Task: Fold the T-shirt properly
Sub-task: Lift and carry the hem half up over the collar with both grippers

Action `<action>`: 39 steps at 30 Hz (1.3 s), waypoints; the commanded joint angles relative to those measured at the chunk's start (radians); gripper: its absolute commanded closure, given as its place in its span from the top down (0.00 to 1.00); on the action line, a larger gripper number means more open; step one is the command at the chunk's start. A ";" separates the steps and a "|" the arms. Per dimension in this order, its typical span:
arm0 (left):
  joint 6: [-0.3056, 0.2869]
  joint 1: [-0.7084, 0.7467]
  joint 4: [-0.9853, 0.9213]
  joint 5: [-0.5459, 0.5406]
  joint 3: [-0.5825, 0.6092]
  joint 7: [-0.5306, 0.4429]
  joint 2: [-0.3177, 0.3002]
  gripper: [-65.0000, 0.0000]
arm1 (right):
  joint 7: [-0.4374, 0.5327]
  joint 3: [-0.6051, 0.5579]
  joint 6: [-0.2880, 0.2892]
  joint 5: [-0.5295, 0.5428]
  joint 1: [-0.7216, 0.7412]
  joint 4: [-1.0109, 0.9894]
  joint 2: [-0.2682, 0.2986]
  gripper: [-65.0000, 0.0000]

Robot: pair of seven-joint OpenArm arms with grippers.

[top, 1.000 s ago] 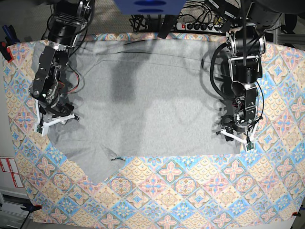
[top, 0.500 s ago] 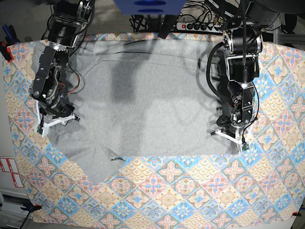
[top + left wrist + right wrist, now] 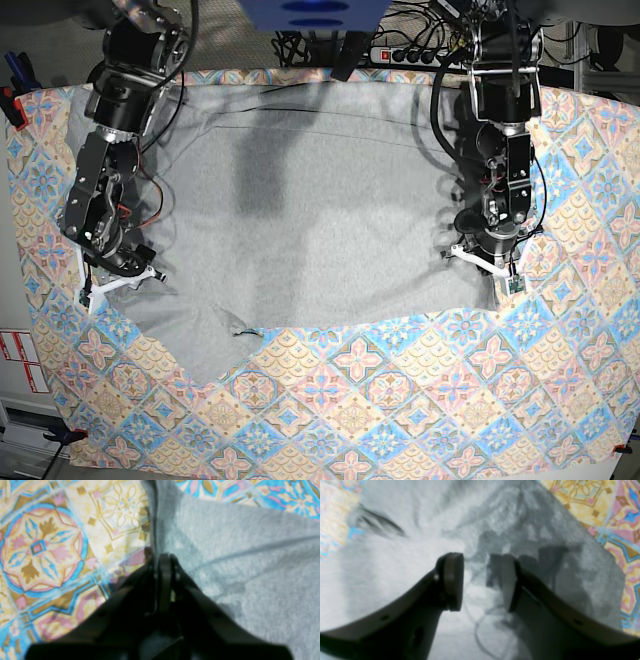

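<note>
- The grey T-shirt [image 3: 310, 200] is lying spread out flat on the table, on top of a colourful tile-patterned tablecloth [image 3: 400, 400].
- The shirt is covering most of the far half of the cloth, and one corner of it is pointing toward the near left side in the base view.
- No letters are showing on the side of the shirt that is facing up.
- The left arm's fingers [image 3: 163, 562] are pressing tight together.
- They are pinching a fold of the shirt's edge [image 3: 153, 517], right where the grey fabric is meeting the tablecloth.
- In the base view this arm [image 3: 505, 130] is reaching down at the right side of the shirt, near its lower right corner.
- The shirt's edge there is looking pulled up and bunched a little.
- The right arm's fingers [image 3: 480, 580] are standing partly open, with a gap between the two pads [image 3: 453, 580].
- They are hanging over the grey fabric, and nothing is being held between them.
- I cannot tell if the tips are touching the shirt.
- In the base view this arm [image 3: 105, 190] is over the left edge of the shirt.
- The shadow of a thin wire is looping below the right fingers, but the picture is blurry there.
</note>
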 commanded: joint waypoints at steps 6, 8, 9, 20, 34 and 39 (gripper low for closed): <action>-0.001 0.078 0.148 0.003 -0.004 -0.020 -0.009 0.00 | 0.019 0.005 -0.002 -0.002 0.141 -0.147 0.086 0.46; -0.001 0.120 0.199 0.003 -0.004 -0.020 -0.029 0.00 | 0.017 0.004 -0.002 -0.002 0.173 -0.197 0.115 0.55; -0.001 0.139 0.221 0.003 -0.004 -0.020 -0.034 0.00 | 0.017 0.002 -0.002 -0.002 0.188 -0.220 0.130 0.58; -0.001 0.290 0.391 0.001 -0.077 -0.020 -0.029 0.00 | 0.208 -0.173 -0.002 -0.002 0.246 -0.482 0.216 0.66; -0.001 0.362 0.460 0.001 -0.080 -0.020 -0.002 0.00 | 0.455 -0.329 -0.002 -0.004 0.266 -0.740 0.218 0.66; -0.001 0.373 0.466 0.001 -0.080 -0.020 -0.002 0.00 | 0.462 -0.341 -0.002 -0.006 0.265 -0.747 0.218 0.61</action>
